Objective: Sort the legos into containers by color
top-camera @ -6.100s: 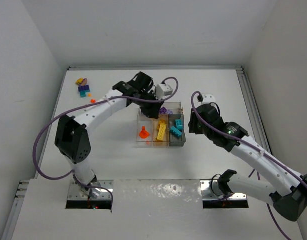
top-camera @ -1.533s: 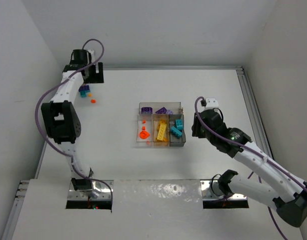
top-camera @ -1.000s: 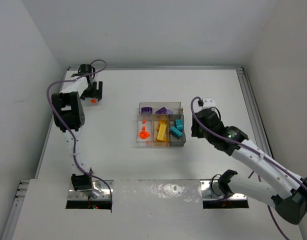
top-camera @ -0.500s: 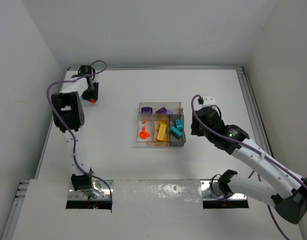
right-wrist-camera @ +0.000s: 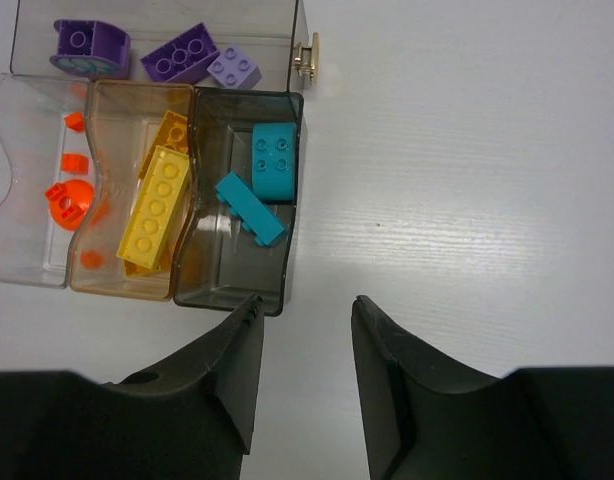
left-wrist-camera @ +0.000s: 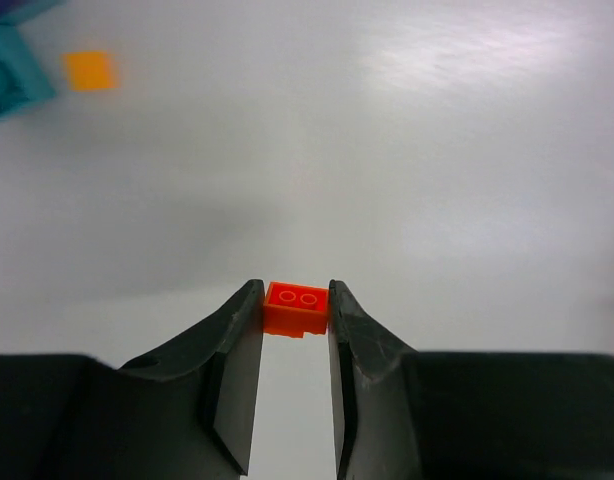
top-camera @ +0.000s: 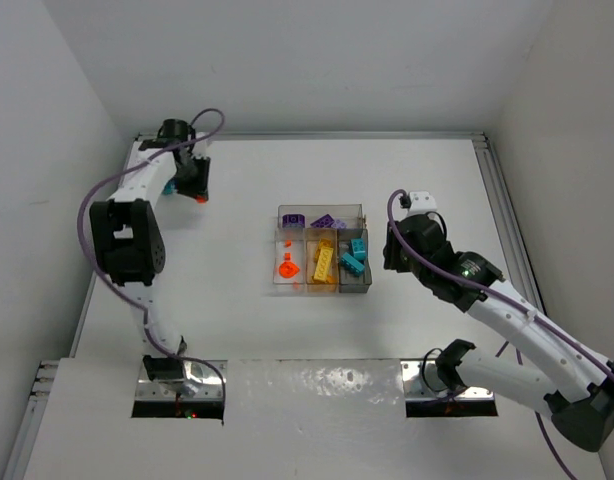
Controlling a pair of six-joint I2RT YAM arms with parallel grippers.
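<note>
— Left wrist view shows it best: the left end effector (left-wrist-camera: 295, 296) is clamped on an orange brick (left-wrist-camera: 296, 307), pinched right at the fingertips (left-wrist-camera: 249, 300), studs up.

— Is it off the tabletop (left-wrist-camera: 447, 150) yet?

— Yes, it is. A teal brick (left-wrist-camera: 5, 80) and a small orange tile (left-wrist-camera: 90, 70) lie ahead of it, off to its left, well apart from the grip.

— And the tray?

— The tray (top-camera: 292, 283) sits well away from that end effector, out mid-tabletop. The right end effector (right-wrist-camera: 305, 312) hangs by it, jaws apart and holding nothing, with the near corner of the teal bin (right-wrist-camera: 227, 270) just ahead of its left finger.

— So what worries you?

— The hold, mostly. I'd say so shallow a pinch on so tiny a piece could let it swivel or pop out during the long carry, more so if the arm swings fast. Then the drop. The orange bin (right-wrist-camera: 22, 250) is at the end farthest from the right end effector, touching the yellow bin (right-wrist-camera: 122, 110). Let go slightly off and the brick lands in the yellow bin, or bounces off the rim onto the tabletop.

— And the tray itself?

— It looks light to me. A finger catching its wall would probably shove it and jumble what's already sorted.
</note>
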